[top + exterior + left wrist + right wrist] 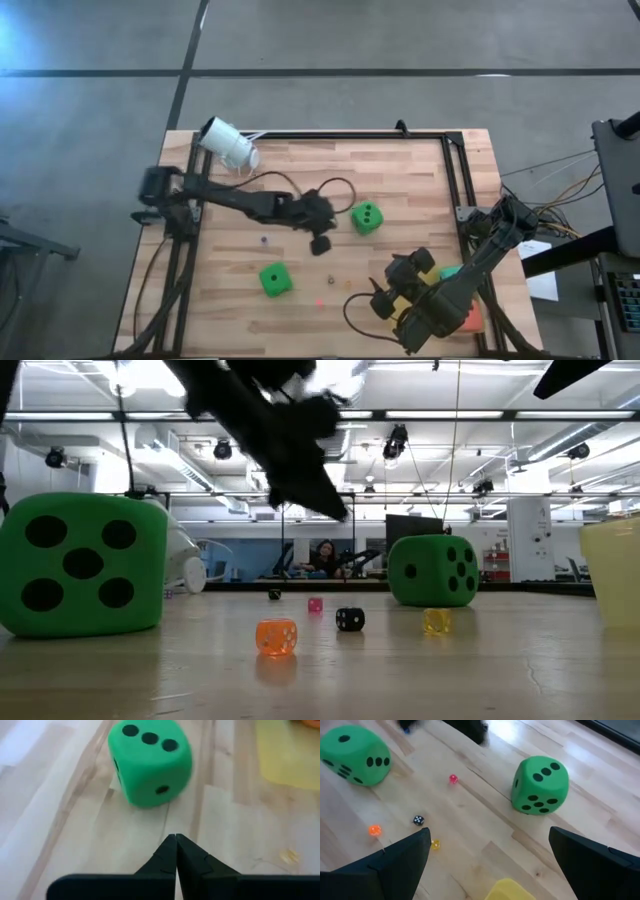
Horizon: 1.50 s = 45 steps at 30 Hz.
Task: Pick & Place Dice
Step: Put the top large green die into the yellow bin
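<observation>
The left arm reaches from the table's left edge toward the middle, its wrist angled downward; the left gripper (321, 243) hangs near the tabletop with its two fingers pressed together. The right arm is folded low at the near right corner, and the right gripper (385, 300) has its fingers spread wide.

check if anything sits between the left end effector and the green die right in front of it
Nothing visible does. The left end effector, fingers shut, points at the green die across bare wooden table; the tiny dice lie off to the side.
</observation>
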Motion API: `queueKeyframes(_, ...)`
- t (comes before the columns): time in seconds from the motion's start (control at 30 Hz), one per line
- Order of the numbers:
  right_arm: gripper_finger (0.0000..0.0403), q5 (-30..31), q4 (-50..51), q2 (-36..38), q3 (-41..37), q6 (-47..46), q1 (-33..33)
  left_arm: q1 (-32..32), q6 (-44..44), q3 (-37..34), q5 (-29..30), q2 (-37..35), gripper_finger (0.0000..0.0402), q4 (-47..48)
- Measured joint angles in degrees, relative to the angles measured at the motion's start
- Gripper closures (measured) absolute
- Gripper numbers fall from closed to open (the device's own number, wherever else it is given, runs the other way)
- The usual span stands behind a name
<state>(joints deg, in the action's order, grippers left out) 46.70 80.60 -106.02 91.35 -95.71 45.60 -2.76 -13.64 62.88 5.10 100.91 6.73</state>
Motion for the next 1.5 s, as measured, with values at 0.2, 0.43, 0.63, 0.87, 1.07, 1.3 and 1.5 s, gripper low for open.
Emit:
queueKeyframes(0.2, 0.0003, -2.32, 1.60, 2.44, -0.02, -2.05, -3.44, -5.99, -0.04, -9.38, 4.37, -15.13, 0.0396, -0.56)
queueKeyframes(0.43, 0.0003, -10.11, 1.18, 5.38, -0.06, 7.11, -14.16, -11.99, -0.06, -16.96, 5.01, -30.66, 0.0396, -0.58)
queueKeyframes(0.63, 0.0003, -15.10, -0.92, 5.70, -0.07, 14.14, -22.94, -14.79, -0.08, -20.84, 5.57, -38.44, 0.0396, -0.49)
queueKeyframes(0.87, 0.0003, -21.66, -4.76, 5.70, -0.09, 25.50, -30.05, -14.94, -0.25, -21.95, 6.07, -40.08, 0.0396, -0.26)
queueKeyframes(1.07, 0.0003, -25.47, -8.00, 5.70, -0.61, 33.08, -35.05, -14.94, -0.30, -21.95, 6.08, -39.96, 0.0396, -0.62)
queueKeyframes(1.3, 0.0003, -27.25, -11.07, 5.70, -5.23, 37.25, -38.80, -14.94, -1.61, -21.95, 6.08, -39.96, 0.0396, -0.38)
queueKeyframes(1.5, 0.0003, -27.27, -13.44, 5.84, -9.64, 36.61, -40.62, -14.94, -1.76, -21.95, 6.08, -39.96, 0.0396, 0.30)
